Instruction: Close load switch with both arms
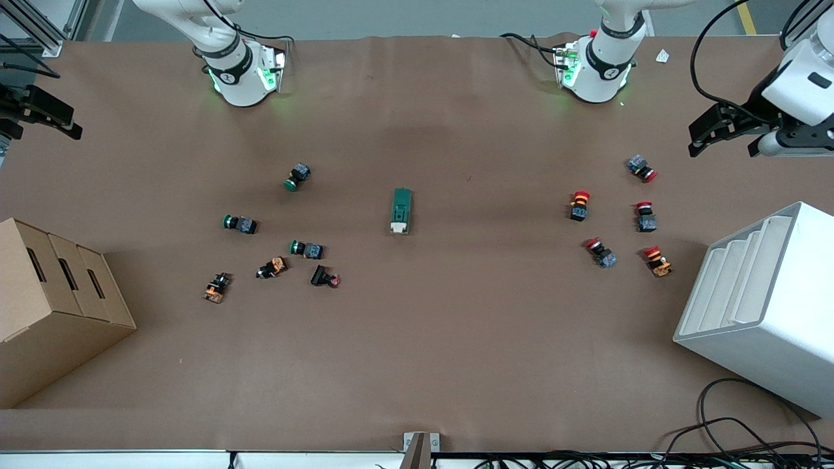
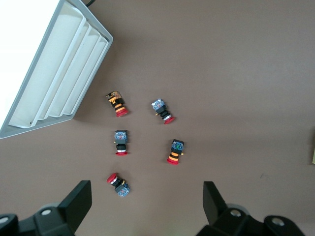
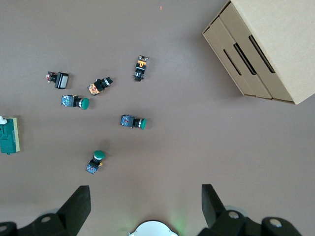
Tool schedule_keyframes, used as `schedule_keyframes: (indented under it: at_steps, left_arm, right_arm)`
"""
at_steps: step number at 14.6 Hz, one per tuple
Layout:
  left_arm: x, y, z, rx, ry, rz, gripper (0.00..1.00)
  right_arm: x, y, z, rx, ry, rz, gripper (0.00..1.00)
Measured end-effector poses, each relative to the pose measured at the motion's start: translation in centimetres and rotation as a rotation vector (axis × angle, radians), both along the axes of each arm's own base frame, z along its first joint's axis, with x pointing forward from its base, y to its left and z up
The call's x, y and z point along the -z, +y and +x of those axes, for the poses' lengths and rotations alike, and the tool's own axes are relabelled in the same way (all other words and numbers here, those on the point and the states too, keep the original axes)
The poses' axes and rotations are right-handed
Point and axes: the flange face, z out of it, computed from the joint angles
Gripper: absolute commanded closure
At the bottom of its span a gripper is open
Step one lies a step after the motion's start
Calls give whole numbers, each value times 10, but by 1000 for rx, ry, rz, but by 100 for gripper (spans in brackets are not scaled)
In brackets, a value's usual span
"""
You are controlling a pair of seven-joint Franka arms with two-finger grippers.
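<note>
The load switch [image 1: 401,210], a dark green oblong block with a white lever piece at the end nearer the front camera, lies flat on the brown table's middle. It also shows at the edge of the right wrist view [image 3: 10,135]. My left gripper [image 1: 723,147] hangs open and empty in the air at the left arm's end of the table, over the red-capped push buttons [image 2: 146,204]. My right gripper [image 1: 39,127] hangs open and empty at the right arm's end, over bare table near its own base [image 3: 145,206]. Both are well apart from the switch.
Several green-capped and orange push buttons [image 1: 306,248] lie toward the right arm's end, beside a cardboard box [image 1: 58,306]. Several red-capped push buttons [image 1: 579,205] lie toward the left arm's end, beside a white tiered rack [image 1: 762,306].
</note>
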Motion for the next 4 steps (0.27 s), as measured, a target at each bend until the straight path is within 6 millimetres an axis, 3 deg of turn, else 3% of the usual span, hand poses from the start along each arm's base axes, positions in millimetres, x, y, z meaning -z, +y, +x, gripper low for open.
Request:
schedule_keyframes:
  at_steps: [4]
  left_arm:
    - [-8,-5,-2,9,-5,-1,0]
  right_arm:
    - [0,1,0,-2,-1,0,0]
